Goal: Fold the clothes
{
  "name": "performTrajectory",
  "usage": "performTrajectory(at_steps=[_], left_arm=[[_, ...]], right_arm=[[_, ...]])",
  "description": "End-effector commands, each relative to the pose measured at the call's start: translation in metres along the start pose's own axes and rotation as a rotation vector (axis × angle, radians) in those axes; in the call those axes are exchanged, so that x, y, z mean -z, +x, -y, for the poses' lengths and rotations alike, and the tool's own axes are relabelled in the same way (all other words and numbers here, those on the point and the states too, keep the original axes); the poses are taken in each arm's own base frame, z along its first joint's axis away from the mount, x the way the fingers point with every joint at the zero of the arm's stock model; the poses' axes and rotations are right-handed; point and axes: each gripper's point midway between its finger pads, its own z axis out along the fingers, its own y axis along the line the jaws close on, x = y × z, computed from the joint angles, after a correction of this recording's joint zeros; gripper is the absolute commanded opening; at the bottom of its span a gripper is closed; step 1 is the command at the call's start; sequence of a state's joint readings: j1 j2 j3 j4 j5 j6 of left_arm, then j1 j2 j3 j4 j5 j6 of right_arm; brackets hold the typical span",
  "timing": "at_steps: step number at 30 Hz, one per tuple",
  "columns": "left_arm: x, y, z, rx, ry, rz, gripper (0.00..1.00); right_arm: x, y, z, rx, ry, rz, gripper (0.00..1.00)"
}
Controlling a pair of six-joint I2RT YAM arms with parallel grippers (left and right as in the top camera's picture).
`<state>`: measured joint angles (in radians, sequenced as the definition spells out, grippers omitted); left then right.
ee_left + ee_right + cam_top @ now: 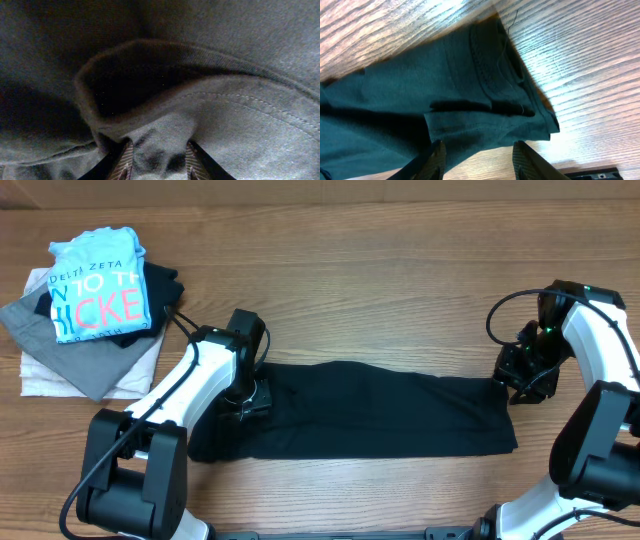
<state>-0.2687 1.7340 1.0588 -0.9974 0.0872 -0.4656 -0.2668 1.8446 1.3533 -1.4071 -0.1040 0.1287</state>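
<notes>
Wood bench (400,280), folded pile (95,310) at the far-left corner. Black garment (380,410) lies as 1 long strip mid-bench. Left hand (159,162) has cloth bunched between its fingers; can't tell if it's clamped. Right hand (480,160) is spread, straddling the right hem. Pinch all layers at both ends, lift evenly, and keep the edges aligned.

You are looking at five pieces of clothing lying on one table (400,270). One black garment (380,410) is lying near the front edge. Four are sitting stacked at the far left corner: one light blue T-shirt (100,300), one black piece (165,285), one grey piece (85,370) and one white piece (38,383). Two arms are showing, a left arm (185,385) and a right arm (600,345).
</notes>
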Motion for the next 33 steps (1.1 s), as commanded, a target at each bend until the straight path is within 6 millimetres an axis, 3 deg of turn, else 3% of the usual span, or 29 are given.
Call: performTrajectory(at_steps=[1, 11, 24, 33], left_arm=[[-0.004, 0.003, 0.0, 0.014, 0.004, -0.014, 0.39], [-0.004, 0.002, 0.001, 0.014, 0.006, -0.011, 0.4], [-0.004, 0.002, 0.001, 0.014, 0.006, -0.01, 0.4], [-0.004, 0.001, 0.001, 0.014, 0.008, -0.007, 0.4]], right_arm=[[0.001, -0.002, 0.001, 0.031, 0.01, 0.018, 0.47], [-0.001, -0.023, 0.005, 0.034, 0.042, 0.094, 0.37], [-0.007, -0.026, 0.007, 0.034, 0.051, 0.087, 0.38], [-0.047, -0.011, 0.015, 0.02, 0.06, 0.04, 0.39]])
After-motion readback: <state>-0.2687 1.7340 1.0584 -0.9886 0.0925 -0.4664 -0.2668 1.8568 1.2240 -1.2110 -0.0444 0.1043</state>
